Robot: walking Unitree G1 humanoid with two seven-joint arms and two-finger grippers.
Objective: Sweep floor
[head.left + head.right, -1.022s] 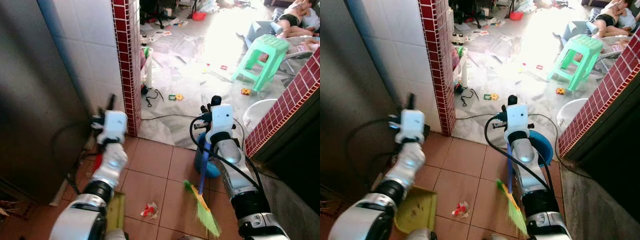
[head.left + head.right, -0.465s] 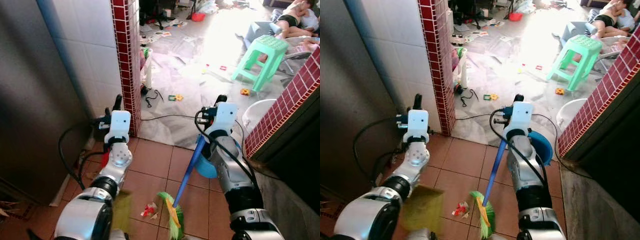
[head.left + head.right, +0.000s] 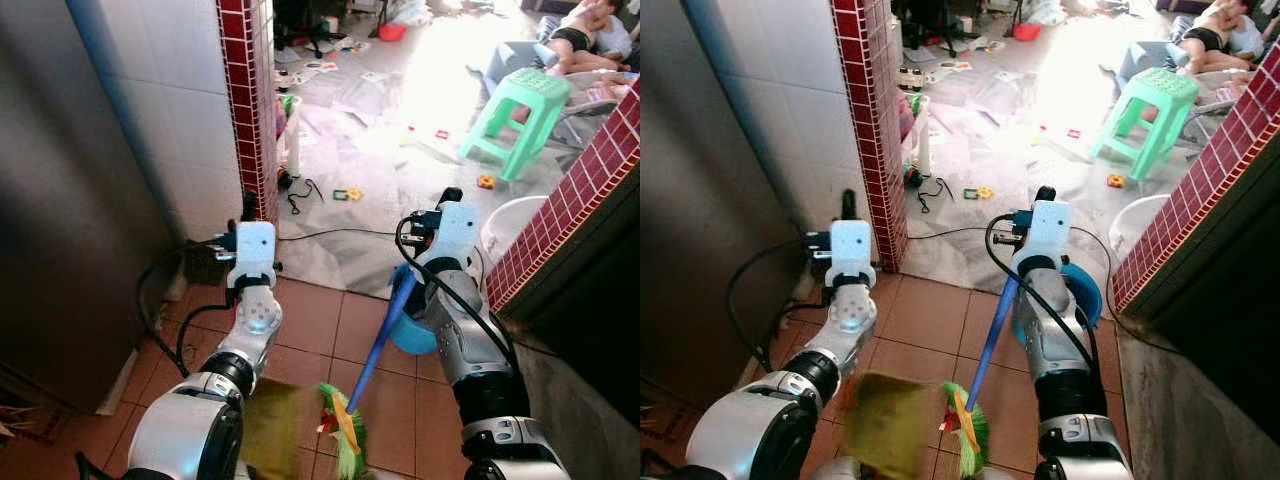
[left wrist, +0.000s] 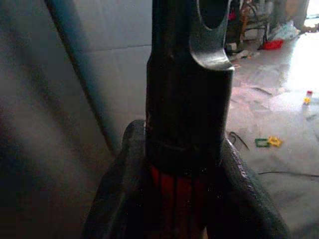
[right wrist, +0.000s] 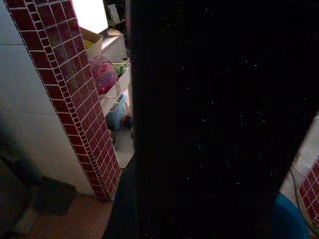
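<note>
While no writing is legible, right fingers (image 3: 432,215) grasp the broom (image 3: 365,375), left fingers (image 4: 234,189) the dustpan (image 3: 885,425).

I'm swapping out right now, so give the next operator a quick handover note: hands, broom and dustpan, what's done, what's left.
Right hand: raised, shut on the blue broom handle; green bristles down on the terracotta tile floor.
Left hand: shut on the dustpan's red-and-black handle; the yellow-green dustpan is low beside the bristles.
Litter: a small red-and-white scrap sits right at the bristles, at the pan's edge.
Done: broom and pan brought together around the scrap.
Left: push it fully into the pan. More litter lies on the grey floor beyond.
</note>
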